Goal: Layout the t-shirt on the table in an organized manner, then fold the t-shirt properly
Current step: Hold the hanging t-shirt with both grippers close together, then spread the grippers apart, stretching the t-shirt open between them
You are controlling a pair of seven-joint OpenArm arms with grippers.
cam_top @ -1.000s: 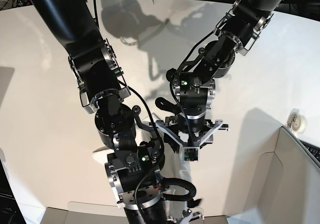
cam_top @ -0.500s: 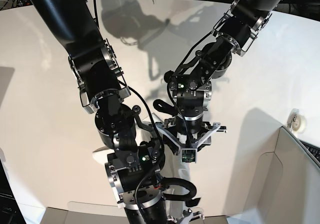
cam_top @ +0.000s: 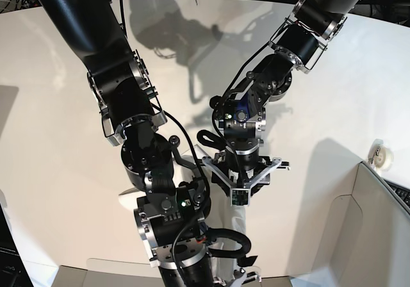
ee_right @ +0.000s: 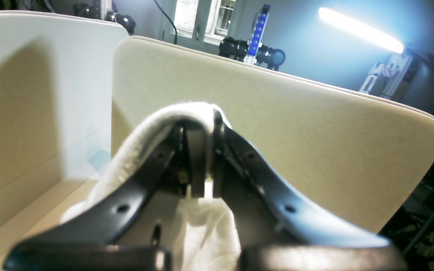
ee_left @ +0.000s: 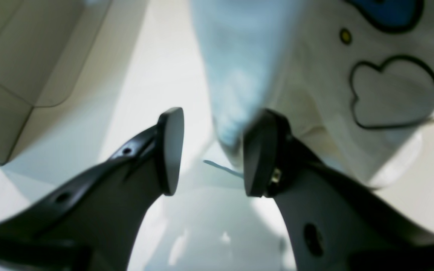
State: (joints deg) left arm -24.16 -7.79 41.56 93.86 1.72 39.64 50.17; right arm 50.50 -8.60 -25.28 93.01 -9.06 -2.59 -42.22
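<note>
The white t-shirt (ee_left: pixel 315 79) hangs in front of my left gripper (ee_left: pixel 214 152), its cloud and blue print facing the wrist camera. That gripper is open; the cloth's lower edge sits just beyond its right finger (ee_left: pixel 259 154) and nothing lies between the pads. My right gripper (ee_right: pixel 202 158) is shut on a fold of plain white t-shirt cloth (ee_right: pixel 141 139) that drapes over its fingers. In the base view a narrow strip of the t-shirt (cam_top: pixel 238 228) hangs between the two arms above the table (cam_top: pixel 51 139).
A grey-white box with upright panels (cam_top: pixel 378 223) stands at the near right corner; its walls (ee_right: pixel 277 124) rise close behind my right gripper. A small round white object (cam_top: pixel 382 154) lies by the box. Both arms reach over the table's near middle.
My left arm has drawn its wrist slightly left and back in the base view, staying open. The right arm has held still with the cloth.
</note>
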